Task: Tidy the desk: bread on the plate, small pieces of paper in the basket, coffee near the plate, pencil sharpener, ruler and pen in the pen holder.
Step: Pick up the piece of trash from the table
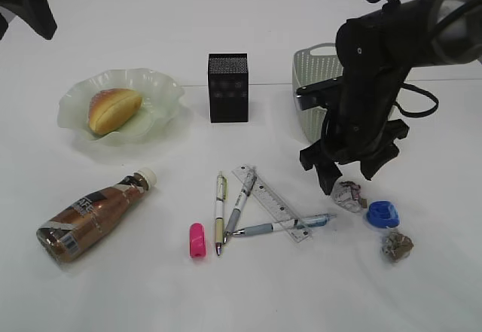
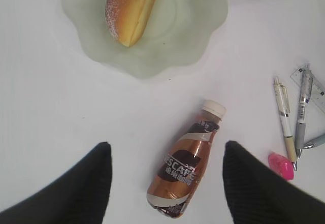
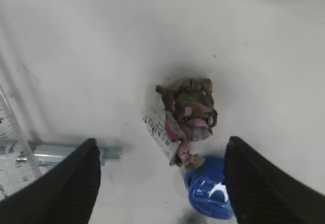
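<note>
The bread [image 1: 114,109] lies in the plate [image 1: 162,91] at the left of the white worktop [image 1: 113,287]. In front of the plate the coffee [image 1: 94,215] lies on its side, its white cap toward the plate, well apart from its rim. The left claw [image 2: 165,183] hangs above the bottle, spread wide with nothing between its fingers [image 2: 86,183]; in the left wrist view the bottle lies between the two black tips, not touched.

The pen holder [image 1: 228,87] stands upright behind the middle of the worktop, and the basket [image 1: 312,87] sits to its right, partly hidden by the right arm [image 1: 376,68]. In front of the holder lie three pens: one white and yellow [image 1: 220,211], one grey [image 1: 239,208] and one blue-grey [image 1: 282,226]. The ruler [image 1: 269,201] lies slanted under the last two. A pink sharpener [image 1: 196,239] rests just left of the pens.

The right claw [image 3: 160,178] is low over a crumpled paper [image 3: 188,115], open wide and holding nothing; the paper lies on the worktop between its fingers [image 3: 61,183]. A blue sharpener [image 1: 382,214] sits just beside that paper, and a second, brownish paper wad [image 1: 396,245] lies a little nearer the front edge.
</note>
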### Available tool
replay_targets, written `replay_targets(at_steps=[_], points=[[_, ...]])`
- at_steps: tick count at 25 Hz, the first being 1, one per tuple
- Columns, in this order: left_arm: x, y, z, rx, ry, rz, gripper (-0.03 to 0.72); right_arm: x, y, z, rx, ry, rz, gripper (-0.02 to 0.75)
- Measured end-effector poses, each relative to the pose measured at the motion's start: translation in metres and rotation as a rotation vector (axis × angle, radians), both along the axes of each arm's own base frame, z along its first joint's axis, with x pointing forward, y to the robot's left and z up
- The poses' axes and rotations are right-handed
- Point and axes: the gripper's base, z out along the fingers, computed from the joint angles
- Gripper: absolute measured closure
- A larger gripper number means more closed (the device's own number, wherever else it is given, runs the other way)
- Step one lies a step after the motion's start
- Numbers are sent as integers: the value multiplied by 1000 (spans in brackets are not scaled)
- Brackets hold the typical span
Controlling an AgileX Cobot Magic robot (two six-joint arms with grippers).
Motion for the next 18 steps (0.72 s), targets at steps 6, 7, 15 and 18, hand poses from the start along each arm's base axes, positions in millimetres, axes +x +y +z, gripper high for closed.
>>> replay_targets(at_steps=[6, 7, 15, 18], points=[[0, 0, 0, 0, 0, 1, 202, 3, -2, -8, -32, -6, 1, 157], [0, 0, 0, 0, 0, 1, 202, 4, -2, -10, -38, -6, 1, 158], [0, 0, 0, 0, 0, 1, 209, 6, -3, -13, -50, -28, -8, 158], [-1, 0, 1, -1, -2, 1, 211, 8, -3, -13, -47, -38, -6, 157]])
